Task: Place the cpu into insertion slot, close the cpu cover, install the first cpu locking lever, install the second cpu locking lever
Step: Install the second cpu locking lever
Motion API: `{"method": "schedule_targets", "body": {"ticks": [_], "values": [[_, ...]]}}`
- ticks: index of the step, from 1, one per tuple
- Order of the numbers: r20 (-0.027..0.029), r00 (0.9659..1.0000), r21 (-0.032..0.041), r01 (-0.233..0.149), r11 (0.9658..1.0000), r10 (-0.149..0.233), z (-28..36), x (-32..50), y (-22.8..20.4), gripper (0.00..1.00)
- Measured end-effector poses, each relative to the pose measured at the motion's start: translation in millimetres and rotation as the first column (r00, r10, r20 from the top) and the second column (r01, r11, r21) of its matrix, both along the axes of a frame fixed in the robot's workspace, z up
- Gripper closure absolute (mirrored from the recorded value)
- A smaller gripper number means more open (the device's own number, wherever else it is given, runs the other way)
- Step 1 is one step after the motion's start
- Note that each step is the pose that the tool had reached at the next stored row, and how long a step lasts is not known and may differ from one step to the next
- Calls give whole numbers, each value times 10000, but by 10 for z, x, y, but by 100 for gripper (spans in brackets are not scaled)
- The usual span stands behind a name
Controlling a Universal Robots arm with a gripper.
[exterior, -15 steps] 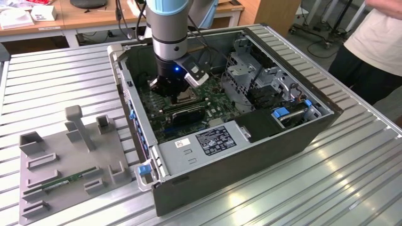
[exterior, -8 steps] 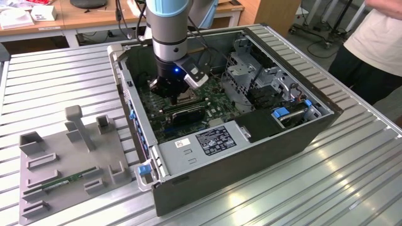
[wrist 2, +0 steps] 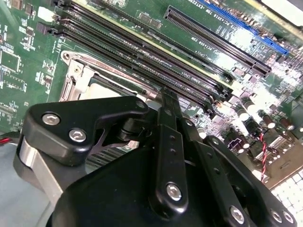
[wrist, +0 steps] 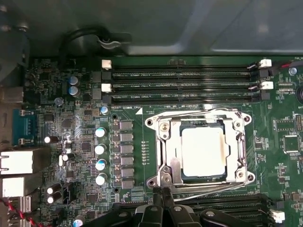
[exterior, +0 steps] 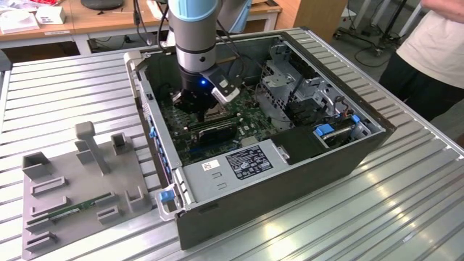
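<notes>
Inside insertion slot (wrist: 203, 151), cpu (wrist: 202, 150) seated, cpu cover (wrist: 165, 142) closed; gripper (wrist: 161, 201) pinched narrow at socket edge.

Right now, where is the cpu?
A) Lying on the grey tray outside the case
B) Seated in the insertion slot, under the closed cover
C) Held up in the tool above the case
B: in the first wrist view the cpu lies in the insertion slot, framed by the closed cpu cover.

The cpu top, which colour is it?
Pale silvery-grey, clearest in the first wrist view: the cpu lies in the socket.
</notes>
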State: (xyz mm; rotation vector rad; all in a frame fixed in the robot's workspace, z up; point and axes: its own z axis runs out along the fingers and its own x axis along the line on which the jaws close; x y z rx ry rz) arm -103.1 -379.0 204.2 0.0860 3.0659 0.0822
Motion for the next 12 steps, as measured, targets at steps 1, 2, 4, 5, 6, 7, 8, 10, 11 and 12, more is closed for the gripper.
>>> {"method": "schedule_targets", "body": {"ticks": [1, 2, 4, 5, 6, 7, 8, 10, 11, 12], "values": [[0, 10000, 0, 39, 10000, -39, -3, -1, 0, 89], [-1, 10000, -1, 72, 10000, -72, -4, -1, 0, 89], [-1, 10000, -1, 90, 10000, -90, -5, -1, 1, 89], [0, 10000, 0, 91, 10000, -91, -6, -1, 1, 89], [1, 10000, 1, 92, 10000, -92, -6, -1, 1, 89], [0, 10000, 1, 93, 10000, -93, -6, -1, 1, 89], [2, 10000, 3, 94, 10000, -94, -9, -2, 1, 89], [3, 10000, 3, 95, 10000, -95, -15, -9, 2, 89], [1, 10000, 2, 93, 10000, -93, -16, -9, 2, 89], [0, 10000, 2, 92, 10000, -92, -16, -9, 2, 89]]}}
